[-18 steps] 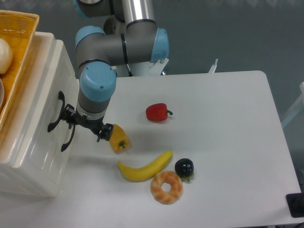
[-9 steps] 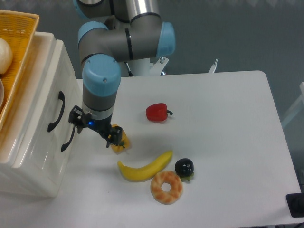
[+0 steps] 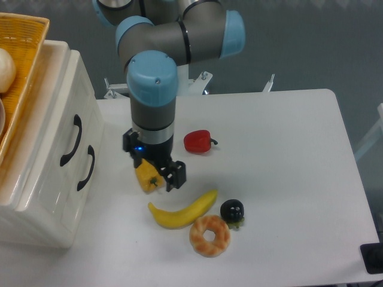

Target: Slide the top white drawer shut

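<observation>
The top white drawer (image 3: pixel 58 113) is the upper front of the white cabinet at the left, with its curved black handle (image 3: pixel 70 140). Its front lies flush with the lower drawer front, which has its own black handle (image 3: pixel 87 168). My gripper (image 3: pixel 152 159) points down over the table to the right of the cabinet, well clear of both handles. Its jaws stand apart and hold nothing. A yellow pepper (image 3: pixel 146 179) lies on the table just below it, partly hidden by the fingers.
A woven yellow basket (image 3: pixel 21 42) sits on top of the cabinet. On the white table (image 3: pixel 287 149) lie a red pepper (image 3: pixel 197 142), a banana (image 3: pixel 182 210), a dark fruit (image 3: pixel 231 210) and a bagel (image 3: pixel 210 235).
My gripper has moved right, from beside the drawer handles out over the yellow pepper. The drawer fronts look the same.
</observation>
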Robot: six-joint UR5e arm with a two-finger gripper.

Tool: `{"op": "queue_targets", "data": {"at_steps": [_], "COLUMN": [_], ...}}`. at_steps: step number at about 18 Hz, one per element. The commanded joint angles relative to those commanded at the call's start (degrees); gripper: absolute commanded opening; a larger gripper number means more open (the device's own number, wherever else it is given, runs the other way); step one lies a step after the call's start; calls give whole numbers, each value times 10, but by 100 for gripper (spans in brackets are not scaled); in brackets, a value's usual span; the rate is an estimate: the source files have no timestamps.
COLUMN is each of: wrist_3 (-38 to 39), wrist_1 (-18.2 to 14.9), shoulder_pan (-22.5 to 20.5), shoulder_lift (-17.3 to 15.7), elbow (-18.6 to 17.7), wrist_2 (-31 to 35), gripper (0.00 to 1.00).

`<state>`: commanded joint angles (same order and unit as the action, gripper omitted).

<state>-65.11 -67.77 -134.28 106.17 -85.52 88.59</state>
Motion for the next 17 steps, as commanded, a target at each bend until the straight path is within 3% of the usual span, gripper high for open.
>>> {"op": "queue_targets", "data": {"at_steps": [7, 17], "wrist_3": [-199, -304], "wrist_1": [-1, -3], "shoulder_pan": [-84, -149], "shoulder_lift": [-18, -57], "elbow": [2, -36], "wrist_2": [2, -18], "gripper": [100, 100]}}
